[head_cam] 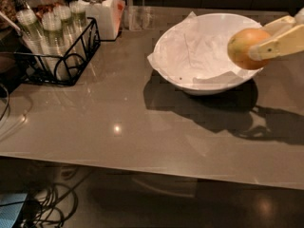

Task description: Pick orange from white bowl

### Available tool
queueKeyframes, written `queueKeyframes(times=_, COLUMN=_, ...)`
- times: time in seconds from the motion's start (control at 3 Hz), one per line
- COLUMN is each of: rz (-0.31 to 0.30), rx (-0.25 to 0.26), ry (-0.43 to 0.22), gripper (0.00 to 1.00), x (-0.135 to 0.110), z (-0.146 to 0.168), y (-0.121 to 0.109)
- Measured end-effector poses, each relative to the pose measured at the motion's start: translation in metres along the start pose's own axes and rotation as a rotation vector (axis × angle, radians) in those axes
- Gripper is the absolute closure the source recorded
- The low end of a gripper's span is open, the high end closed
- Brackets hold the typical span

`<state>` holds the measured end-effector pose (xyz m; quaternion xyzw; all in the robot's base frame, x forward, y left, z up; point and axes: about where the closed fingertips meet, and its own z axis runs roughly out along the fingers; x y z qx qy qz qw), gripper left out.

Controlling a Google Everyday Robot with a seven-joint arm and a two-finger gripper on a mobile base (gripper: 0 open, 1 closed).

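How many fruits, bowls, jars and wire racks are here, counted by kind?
Bowls: 1, the white bowl.
Fruits: 1, the orange, held by the gripper at its right rim.
Jars: 2, white lidded jar and glass jar behind the rack.
Wire racks: 1, black wire rack.
Total: 5.

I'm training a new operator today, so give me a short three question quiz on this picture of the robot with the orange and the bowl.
1. True or false: the orange rests on the paper inside the bowl.
2. What is the gripper clamped on? A the orange, B the paper, C the bowl's rim.
3. Fill in: the wire rack of cups stands at the picture's ___ side.
Key: 1 false, the gripper holds it up by the bowl's right rim; 2 A; 3 left.
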<state>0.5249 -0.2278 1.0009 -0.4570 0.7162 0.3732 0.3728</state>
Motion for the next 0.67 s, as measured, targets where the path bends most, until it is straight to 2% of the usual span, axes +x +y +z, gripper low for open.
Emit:
queueKeyframes(times=0.33, rz=0.052, rx=0.023, ry=-0.084, gripper=1.0, x=0.0015, z=-0.0394, y=0.0281)
queueKeyframes(times=0.67, rz=0.052, rx=0.038, ry=-0.093, gripper=1.0, x=0.001, z=-0.0409, y=0.0247)
